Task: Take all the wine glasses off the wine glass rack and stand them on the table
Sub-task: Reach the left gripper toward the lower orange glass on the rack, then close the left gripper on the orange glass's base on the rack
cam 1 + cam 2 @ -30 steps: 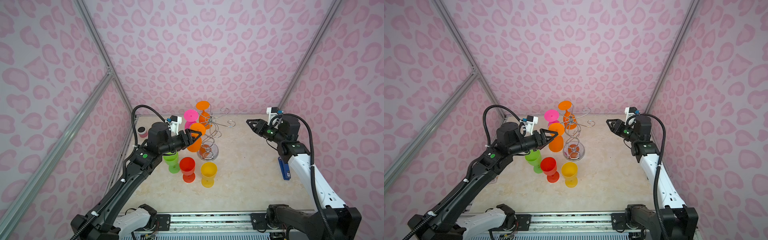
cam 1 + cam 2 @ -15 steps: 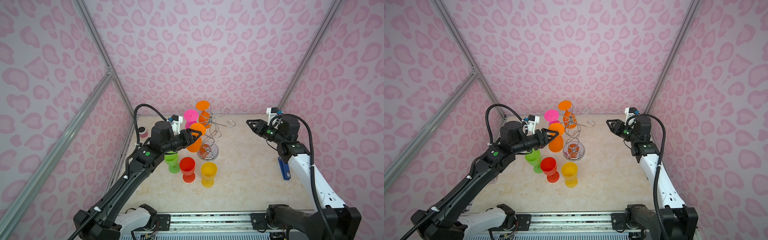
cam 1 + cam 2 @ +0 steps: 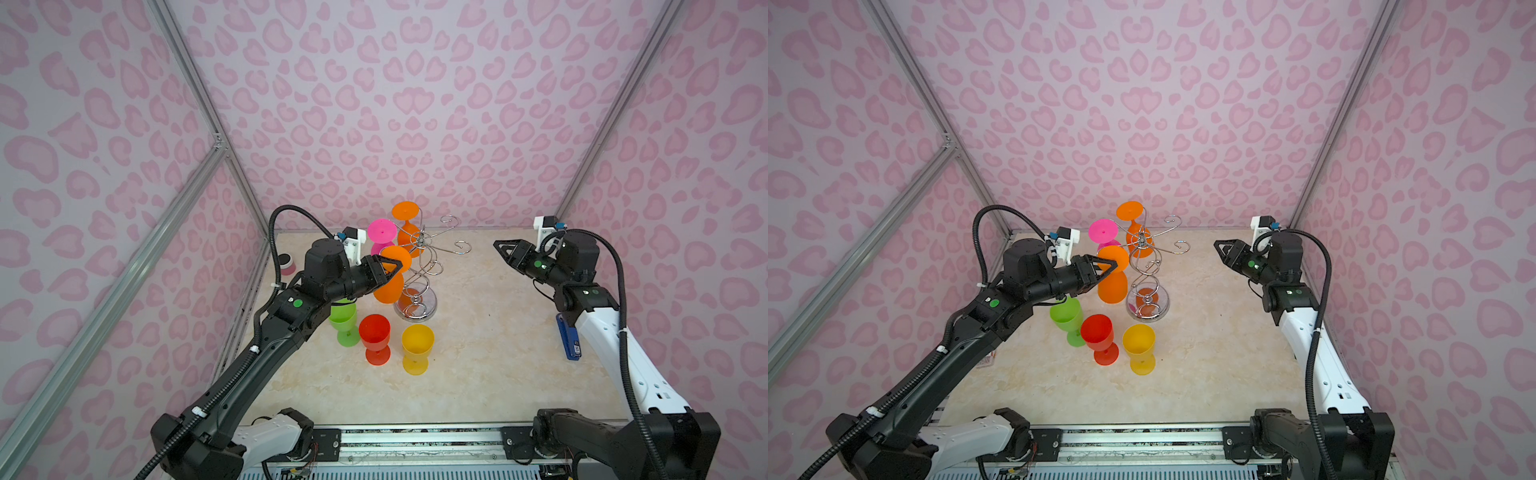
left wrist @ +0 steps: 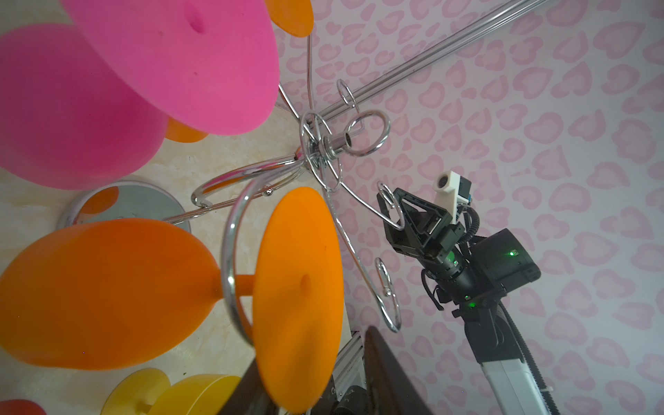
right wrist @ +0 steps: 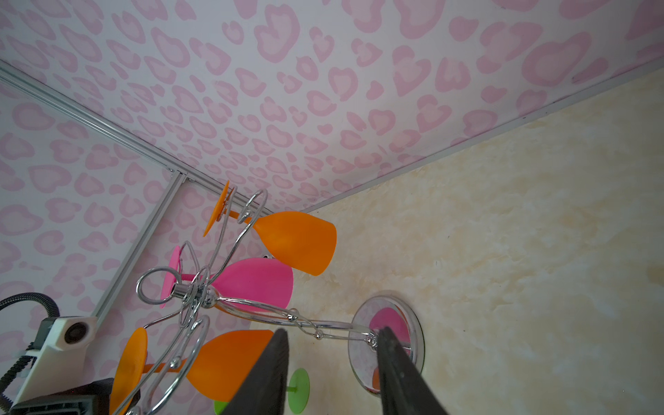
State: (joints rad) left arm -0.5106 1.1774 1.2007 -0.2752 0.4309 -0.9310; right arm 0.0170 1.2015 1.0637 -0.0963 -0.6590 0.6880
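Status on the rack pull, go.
Left gripper open, jaws straddling foot of near orange glass. Right gripper open, empty, clear. Glass on wine glass rack hook. Pink glass hangs adjacent; green glass under arm.

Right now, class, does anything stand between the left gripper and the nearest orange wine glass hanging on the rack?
Nothing visible does: the jaws of the left gripper straddle the foot of the orange wine glass. Its stem sits in a hook of the wine glass rack.
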